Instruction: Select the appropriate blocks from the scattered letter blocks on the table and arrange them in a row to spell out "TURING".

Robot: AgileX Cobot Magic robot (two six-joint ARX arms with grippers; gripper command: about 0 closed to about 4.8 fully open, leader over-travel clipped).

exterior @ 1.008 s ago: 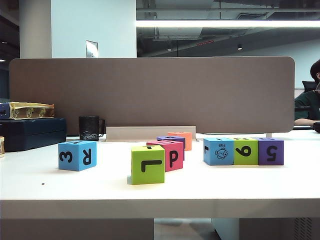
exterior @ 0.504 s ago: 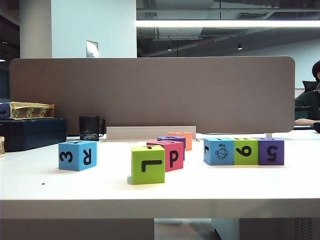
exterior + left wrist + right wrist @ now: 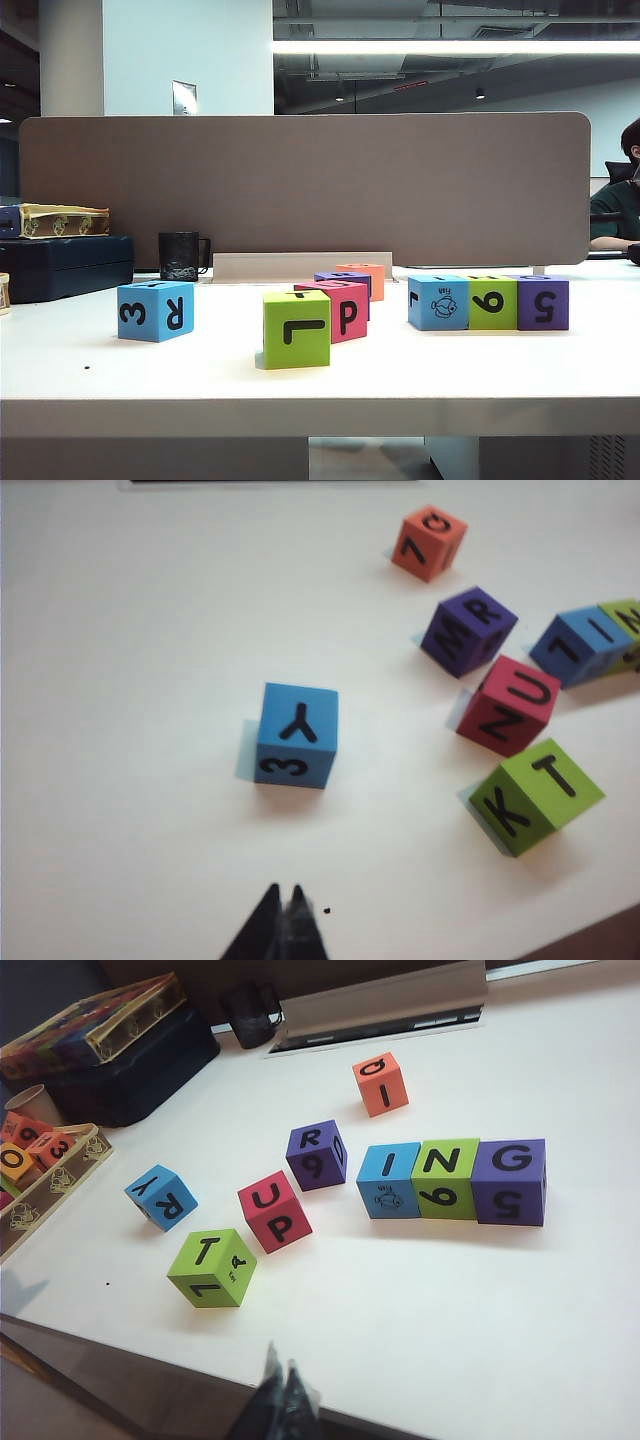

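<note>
Letter blocks lie scattered on the white table [image 3: 500,370]. A blue I block [image 3: 389,1180], a green N block [image 3: 446,1178] and a purple G block [image 3: 510,1180] stand touching in a row. Loose nearby are a green T block [image 3: 212,1267], a magenta U block [image 3: 274,1210], a purple R block [image 3: 317,1154], an orange block [image 3: 380,1083] and a blue block [image 3: 160,1197]. My left gripper [image 3: 285,890] is shut and empty above bare table, a short way from the blue Y/3 block [image 3: 297,734]. My right gripper [image 3: 280,1360] is shut and empty over the table's front edge. Neither gripper shows in the exterior view.
A grey-brown divider panel [image 3: 300,190] closes the back of the table, with a pale bar [image 3: 300,266] in front of it. A black mug [image 3: 180,256] and a dark blue case [image 3: 65,265] stand at the back left. A tray of spare blocks [image 3: 45,1175] sits at the left.
</note>
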